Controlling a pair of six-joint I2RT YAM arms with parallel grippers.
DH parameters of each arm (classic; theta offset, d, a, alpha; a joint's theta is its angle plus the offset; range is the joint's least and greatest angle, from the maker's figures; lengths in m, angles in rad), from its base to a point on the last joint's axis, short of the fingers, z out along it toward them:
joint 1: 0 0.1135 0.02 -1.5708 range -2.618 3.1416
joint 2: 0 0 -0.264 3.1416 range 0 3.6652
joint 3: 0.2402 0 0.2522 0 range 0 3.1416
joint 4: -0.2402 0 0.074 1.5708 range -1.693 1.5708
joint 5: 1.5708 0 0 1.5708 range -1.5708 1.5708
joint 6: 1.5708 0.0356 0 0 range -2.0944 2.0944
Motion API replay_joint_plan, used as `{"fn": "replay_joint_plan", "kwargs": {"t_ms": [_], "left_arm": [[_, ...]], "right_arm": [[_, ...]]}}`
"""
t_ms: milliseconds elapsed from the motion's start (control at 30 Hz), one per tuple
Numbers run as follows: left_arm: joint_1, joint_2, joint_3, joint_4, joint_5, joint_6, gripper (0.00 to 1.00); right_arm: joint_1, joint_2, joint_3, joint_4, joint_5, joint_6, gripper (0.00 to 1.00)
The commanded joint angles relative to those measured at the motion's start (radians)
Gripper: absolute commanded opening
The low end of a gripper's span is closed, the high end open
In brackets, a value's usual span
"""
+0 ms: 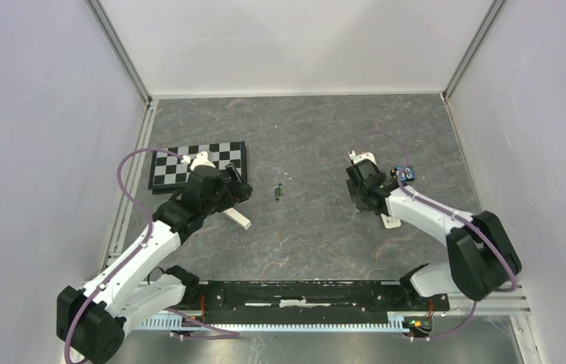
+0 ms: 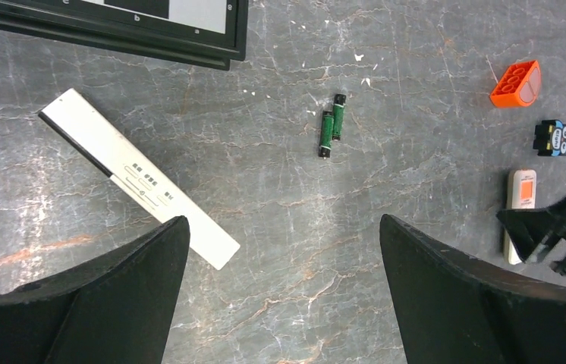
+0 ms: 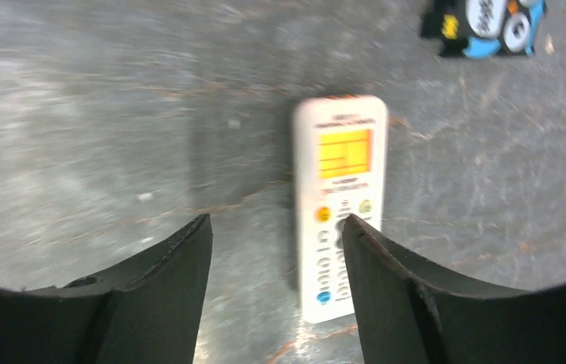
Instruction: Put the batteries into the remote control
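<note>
Batteries [image 1: 279, 191]: bare desk [image 1: 303, 136] all round, widest toward 12 and 6 o'clock.
9 o'clock of them: left claw [image 2: 284, 227] overhead, fingers wide apart; remote control [image 2: 139, 178] flat at 8 o'clock, well apart.
10 o'clock: checkered board [image 1: 198, 163], flat on desk.
3 o'clock: right claw [image 3: 276, 224], parted, over orange-screen handset [image 3: 341, 205]; blue-black toy [image 3: 485, 26] and orange block [image 2: 515, 83] near it.

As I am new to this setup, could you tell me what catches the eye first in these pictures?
Two green-marked batteries lie close together on the dark table between the arms. A slim white remote control lies slantwise below the open left gripper, near a checkerboard; a second remote with an orange screen lies under the open right gripper.
</note>
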Motion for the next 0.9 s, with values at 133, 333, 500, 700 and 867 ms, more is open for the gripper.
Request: {"fn": "replay_joint_plan", "kwargs": {"t_ms": [133, 333, 500, 700, 867], "left_arm": [[0.023, -0.068, 0.056, -0.071, -0.114, 0.031, 1.0], [0.033, -0.151, 0.054, -0.142, -0.241, -0.006, 1.0], [0.033, -0.244, 0.055, -0.19, -0.341, -0.012, 1.0], [0.036, -0.305, 0.049, -0.192, -0.35, 0.009, 1.0], [0.037, -0.308, 0.054, -0.218, -0.345, -0.001, 1.0]], "right_arm": [[0.276, -0.115, 0.004, 0.365, -0.348, 0.041, 0.86], [0.511, 0.086, 0.089, 0.65, -0.341, 0.067, 0.85], [0.621, 0.294, 0.233, 0.745, -0.308, 0.048, 0.87], [0.671, 0.455, 0.333, 0.784, -0.222, 0.016, 0.87], [0.673, 0.547, 0.399, 0.803, -0.257, -0.037, 0.83]]}}
